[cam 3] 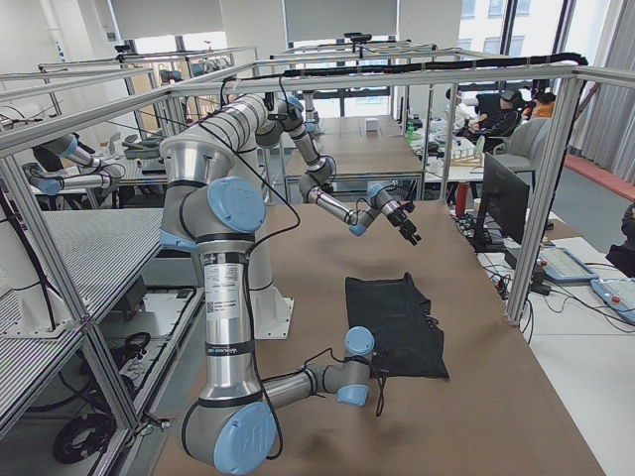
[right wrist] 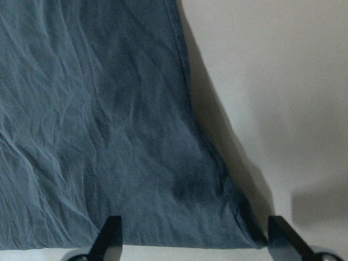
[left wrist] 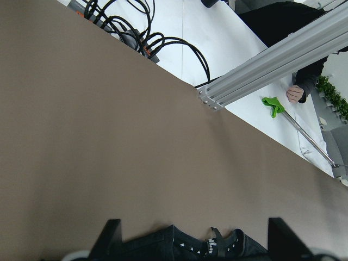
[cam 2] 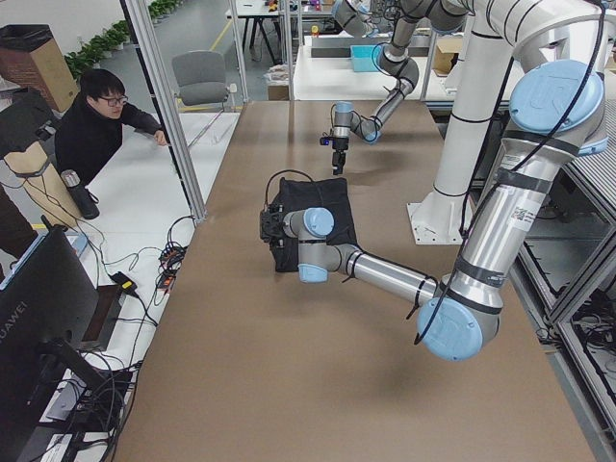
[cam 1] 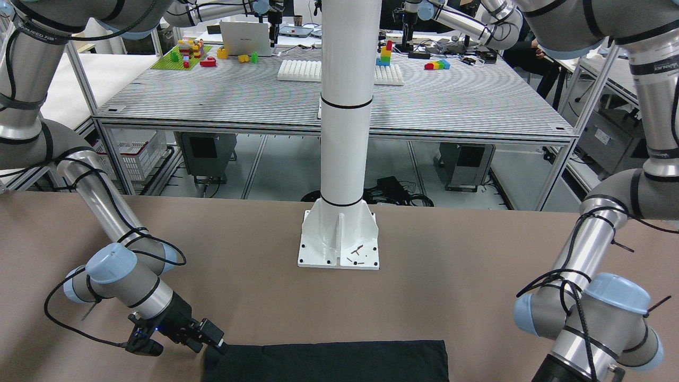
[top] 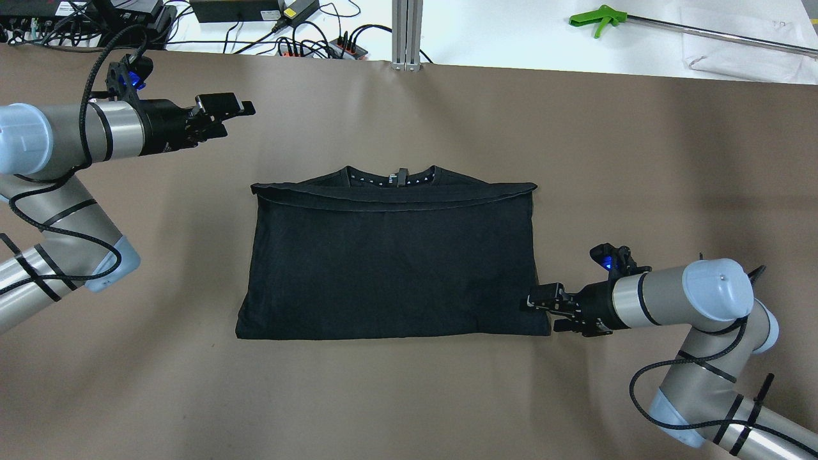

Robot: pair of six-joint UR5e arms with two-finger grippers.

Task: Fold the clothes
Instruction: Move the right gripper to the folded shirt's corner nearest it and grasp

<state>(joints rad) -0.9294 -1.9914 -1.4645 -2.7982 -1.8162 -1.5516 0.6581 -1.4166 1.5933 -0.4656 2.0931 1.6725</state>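
Right gripper [top: 539, 308], jaws spread, sits at the near-right corner of the black garment [top: 390, 268] lying central on the bench [top: 409, 396], lined up to pinch it I reckon, while the left gripper [top: 235, 120] hangs released toward the far-left corner, clear.

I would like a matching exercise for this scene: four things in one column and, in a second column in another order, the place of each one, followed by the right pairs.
Things
1. left gripper
2. right gripper
3. black garment
4. green-handled tool

Places
A. on the white surface beyond the far edge of the table
B. at a near corner of the garment, open
C. lying flat in the middle of the brown table
D. over bare table, apart from the garment, open

Pairs: 1-D, 2-B, 3-C, 4-A
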